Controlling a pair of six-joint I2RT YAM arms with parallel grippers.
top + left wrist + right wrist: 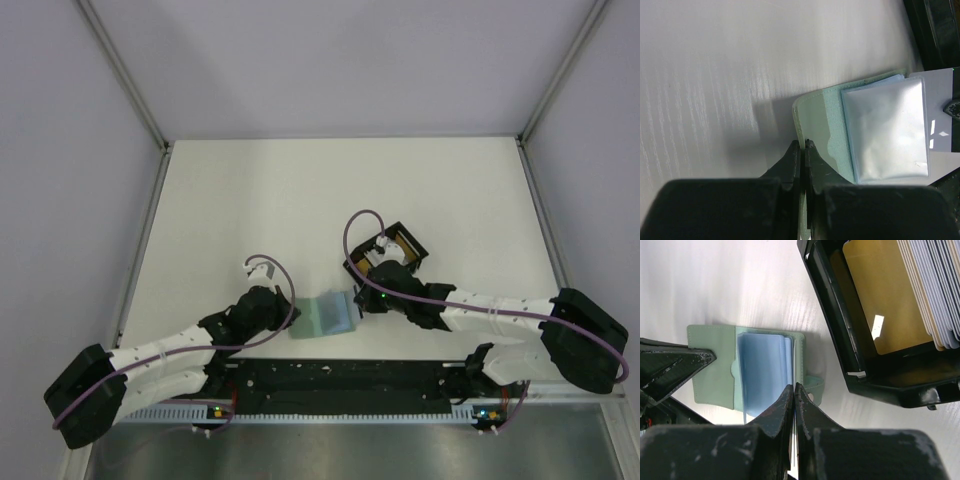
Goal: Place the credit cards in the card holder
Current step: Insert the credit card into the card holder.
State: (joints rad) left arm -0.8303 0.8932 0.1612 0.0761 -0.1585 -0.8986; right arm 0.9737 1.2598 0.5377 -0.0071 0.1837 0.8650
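- card holder [325, 315] lies open on the worktop [300, 200] at the near edge, between the two arms, just beside the black box [840, 340]
- left jaws clenched on the edge of the card holder's green flap [815, 120]; they pin it flat and open
- right jaws clenched on a grey-white card [939, 95] with a dark stripe; from the right wrist it shows only as a thin pale line between the jaws, so grip depth cannot be told
- that card hangs over the holder's slotted side; whether it touches a slot cannot be told
- holder material: sage-green soft leather-like skin, matte, rounded corners, small tab on the outer edge of the slotted side; likely light and floppy, will slide or fold if not pinned; best held by the flap edge, away from the slots
- inside: pale blue-grey sleeves [765, 370], stacked; top one looks like a clear glossy plastic pocket [885, 130], thin and limp; mouth probably needs a card fed edge-first at a shallow angle
- credit cards [935, 290] stand on edge in the black box, packed tight; a gold card [880, 295] faces out
- cards: thin, stiff, smooth plastic; light, likely slippery in the pinch; take by a short edge, leave the leading edge free
- black box: hard moulded plastic, glossy, upright walls; worktop white, faint wood grain, low friction by the look
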